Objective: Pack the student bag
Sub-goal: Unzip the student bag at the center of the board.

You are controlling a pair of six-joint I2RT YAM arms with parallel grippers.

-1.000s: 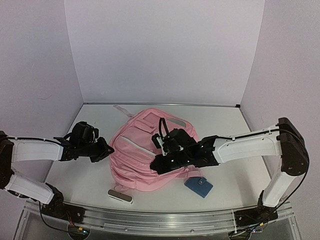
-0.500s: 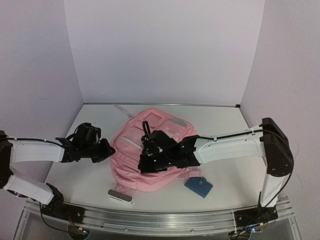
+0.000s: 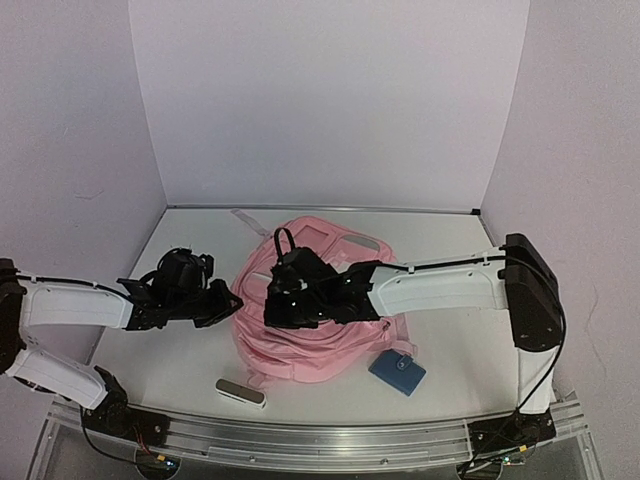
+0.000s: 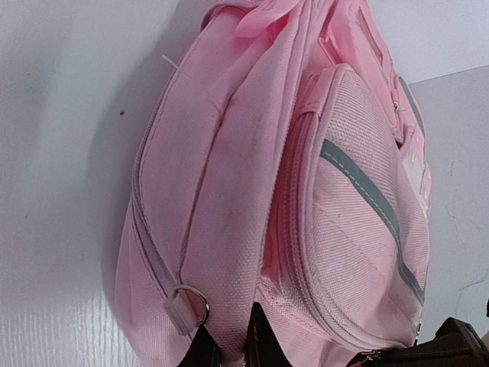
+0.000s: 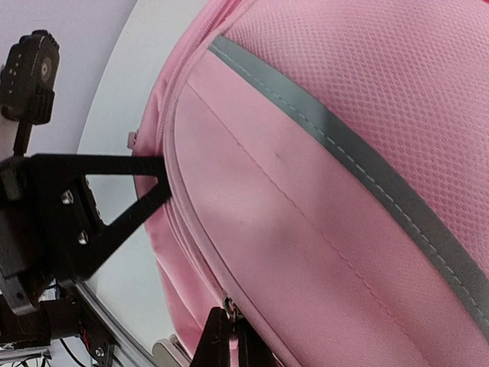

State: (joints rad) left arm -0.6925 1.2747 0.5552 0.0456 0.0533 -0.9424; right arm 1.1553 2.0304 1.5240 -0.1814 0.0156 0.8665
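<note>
**While both grippers are nipping it, the student bag (image 3: 322,338) is lying mid-table**

As the overhead view is showing, the pink bag is resting on the white table (image 3: 180,365) between the two arms, roughly in the middle, with its fabric bunched and creased.

The left gripper (image 4: 231,350) is reaching in from the left and meeting the bag's left edge. In the left wrist view its dark fingers (image 4: 205,353) are sitting almost together, pinching a fold of pink fabric on the bag's side. A metal D-ring (image 4: 192,303) on a short pink tab is hanging just beside that pinch. A front pocket with a grey reflective strip (image 4: 365,191) is bulging to the right of it.

The right gripper (image 5: 229,338) is stretching across the bag from the right and sitting over its left part, close to the left gripper. In the right wrist view its fingers (image 5: 211,341) are pressed tight together at a zipper line, nipping the small metal zip pull (image 5: 228,307). The black tip of the left gripper is touching the bag's edge in the same view, just left of the zipper.

A blue pouch (image 3: 397,371) is lying just beside the bag's near right corner. A flat grey case (image 3: 240,392) is lying near the table's front edge, apart from the bag.
</note>
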